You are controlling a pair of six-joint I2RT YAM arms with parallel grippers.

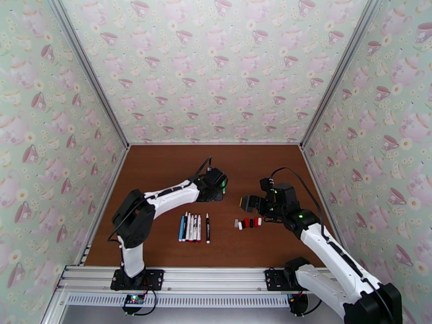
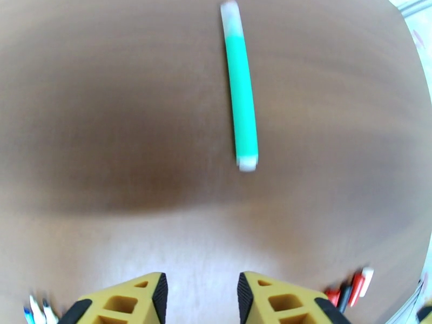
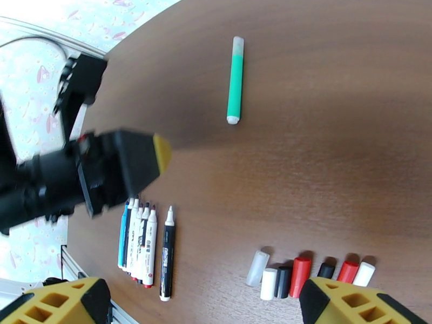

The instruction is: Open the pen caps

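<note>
I'm watching the left tool (image 2: 201, 298) through its own wrist camera. Its 2 yellow fingers (image 2: 146, 298) are standing a modest gap apart, and nothing is sitting between them, just bare brown counter (image 2: 108, 130). Ahead of those fingertips, well apart from them, the green pen (image 2: 241, 87) is lying flat on the counter. It is pointing roughly away from the camera, has a pale end at each tip, and looks a little blurred.

From overhead, I'm seeing the left tool (image 1: 218, 186) hovering over the middle of the counter, with the right tool (image 1: 247, 203) just to its right and facing it.

Switching to the right wrist camera, the right tool (image 3: 208, 304) is spread wide and gripping nothing, with its yellow fingers at the 2 bottom corners of the view. The green pen is lying alone toward the far side here, past the black body of the left tool.

Nearer the arms, I'm counting 7 pens (image 3: 141, 245) lying side by side. A blue one is on the outside, white barrels are packed next to it, and a black-barrelled one is sitting slightly apart. To the right of them, 7 loose caps (image 3: 300, 276) are lined up in a short row on the counter. In order they are clear, white, black, red, black, red and white, and neither tool is touching them.
</note>
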